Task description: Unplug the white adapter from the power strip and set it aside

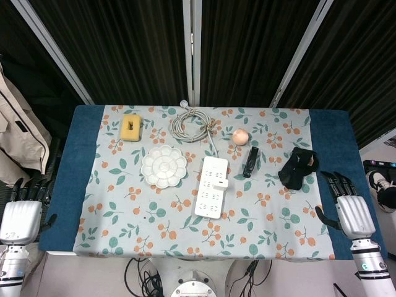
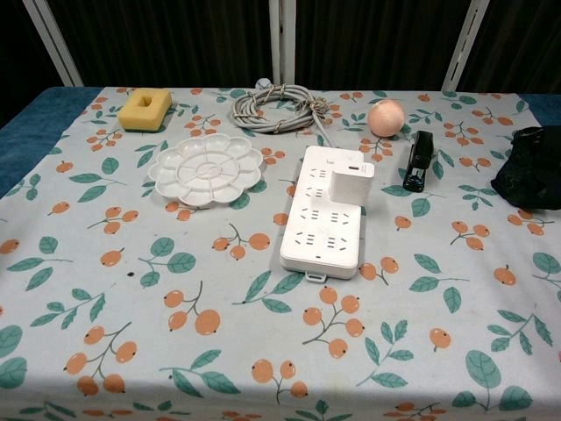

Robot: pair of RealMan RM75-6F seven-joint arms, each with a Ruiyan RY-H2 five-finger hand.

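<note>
Cloth printed with orange berries and green leaves [image 1: 124,223] covers the blue-topped table [image 1: 68,179], and dark pleated curtains with pale metal posts [image 1: 192,49] close off the room behind. The left hand [image 1: 21,213] and right hand [image 1: 352,207] hang off opposite table ends, fingers apart and straight, holding nothing. Well away from both sets of fingertips, at the cloth's middle, lies the white rectangular plastic power strip [image 2: 320,237] with the white cube-shaped adapter [image 2: 351,184] plugged into it, standing upright. Ahead of the right fingertips sits a crumpled black fabric object [image 1: 298,167]; a white flower-shaped palette [image 2: 207,168] lies beside the strip.
</note>
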